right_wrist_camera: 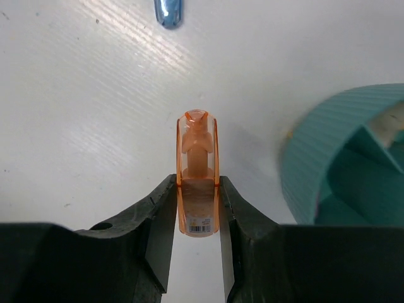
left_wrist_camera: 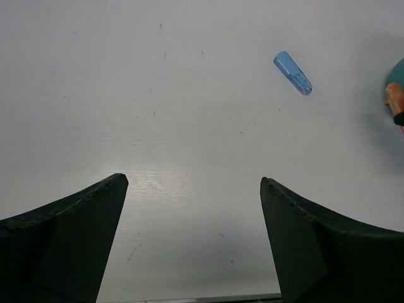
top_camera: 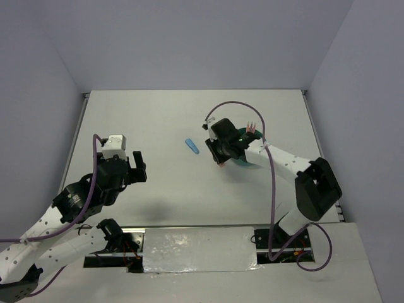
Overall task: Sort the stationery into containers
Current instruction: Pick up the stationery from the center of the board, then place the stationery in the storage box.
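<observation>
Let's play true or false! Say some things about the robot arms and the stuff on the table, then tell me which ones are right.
1. The right tool grips an orange piece. True.
2. The blue piece is inside the teal cup. False: it lies on the table.
3. The left tool is open and empty. True.
4. The orange piece sits in the cup. False: it is outside the cup, in the right tool.

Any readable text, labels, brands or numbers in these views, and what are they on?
Small barcode sticker on the orange oblong piece held in the right gripper: too small to read.
Blue oblong piece, teal organiser cup: no text visible.
</observation>
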Action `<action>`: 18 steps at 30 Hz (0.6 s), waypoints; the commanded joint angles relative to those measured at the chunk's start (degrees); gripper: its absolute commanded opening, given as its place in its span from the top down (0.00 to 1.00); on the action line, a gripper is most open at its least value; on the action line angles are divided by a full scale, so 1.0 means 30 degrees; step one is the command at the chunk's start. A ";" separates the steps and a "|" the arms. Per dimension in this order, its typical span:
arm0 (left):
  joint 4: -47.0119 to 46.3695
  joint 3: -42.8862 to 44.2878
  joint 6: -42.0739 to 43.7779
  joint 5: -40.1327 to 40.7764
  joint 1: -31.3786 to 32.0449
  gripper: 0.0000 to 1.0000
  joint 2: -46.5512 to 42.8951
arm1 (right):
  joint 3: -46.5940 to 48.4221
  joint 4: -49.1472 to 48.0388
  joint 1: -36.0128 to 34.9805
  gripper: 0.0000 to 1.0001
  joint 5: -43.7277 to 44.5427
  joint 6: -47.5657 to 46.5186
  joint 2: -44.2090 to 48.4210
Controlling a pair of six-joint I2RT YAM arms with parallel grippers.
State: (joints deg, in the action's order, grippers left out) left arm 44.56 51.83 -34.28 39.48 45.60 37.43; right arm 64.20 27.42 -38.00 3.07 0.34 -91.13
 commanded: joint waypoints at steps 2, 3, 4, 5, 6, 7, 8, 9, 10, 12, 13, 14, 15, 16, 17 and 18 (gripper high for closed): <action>-0.0789 0.0329 0.0441 -0.0066 -0.0113 0.01 -0.0173 | 0.0714 0.1374 0.0010 0.98 0.2399 0.0300 0.2221; -0.0760 0.0330 0.0441 -0.0066 -0.0085 0.01 -0.0143 | 0.0834 0.1668 0.0039 0.97 0.2810 0.0123 0.2484; -0.0760 0.0330 0.0470 -0.0095 -0.0084 0.01 -0.0143 | 0.1125 0.2106 0.0242 0.97 0.3568 0.0092 0.2516; -0.0760 0.0301 0.0471 -0.0095 -0.0084 0.01 -0.0143 | 0.1244 0.2284 0.0418 0.97 0.3837 -0.0488 0.2516; -0.0789 0.0300 0.0500 -0.0153 -0.0084 0.01 -0.0143 | 0.1361 0.2431 0.0623 0.96 0.3985 -0.0639 0.2458; -0.0789 0.0300 0.0500 -0.0125 -0.0113 0.01 -0.0143 | 0.1449 0.2577 0.0944 0.96 0.4131 -0.0756 0.2400; -0.0760 0.0300 0.0500 -0.0153 -0.0085 0.01 -0.0143 | 0.1595 0.2637 0.1005 0.96 0.4481 -0.1047 0.2254; -0.0760 0.0300 0.0500 -0.0154 -0.0113 0.01 -0.0143 | 0.1596 0.2550 0.1093 0.94 0.4716 -0.1195 0.2166; -0.0818 0.0329 0.0500 -0.0154 -0.0085 0.01 -0.0201 | 0.1625 0.2463 0.1152 0.93 0.4922 -0.1487 0.1933; -0.0848 0.0271 0.0529 -0.0212 -0.0084 0.01 -0.0201 | 0.1801 0.2578 0.1385 0.92 0.5304 -0.1636 0.1610; -0.0848 0.0271 0.0558 -0.0241 -0.0084 0.01 -0.0230 | 0.1976 0.2637 0.1503 0.92 0.5362 -0.1694 0.1463; -0.0848 0.0271 0.0587 -0.0242 -0.0113 0.01 -0.0202 | 0.2006 0.2666 0.1649 0.92 0.5392 -0.1724 0.1258; -0.0877 0.0271 0.0617 -0.0300 -0.0085 0.01 -0.0172 | 0.2036 0.2493 0.1708 0.92 0.5508 -0.1724 0.1256; -0.0877 0.0271 0.0617 -0.0300 -0.0113 0.01 -0.0114 | 0.2065 0.2433 0.1738 0.92 0.5452 -0.1782 0.1256; -0.0906 0.0271 0.0646 -0.0329 -0.0085 0.01 -0.0084 | 0.2094 0.2374 0.1767 0.92 0.5306 -0.1841 0.1227; -0.0906 0.0271 0.0646 -0.0358 -0.0084 0.01 -0.0084 | 0.2211 0.2345 0.1768 0.91 0.5130 -0.1870 0.1198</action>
State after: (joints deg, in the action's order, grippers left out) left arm 44.51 51.83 -33.39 38.79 45.54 37.32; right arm 67.55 34.59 -32.99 17.32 -3.99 -87.61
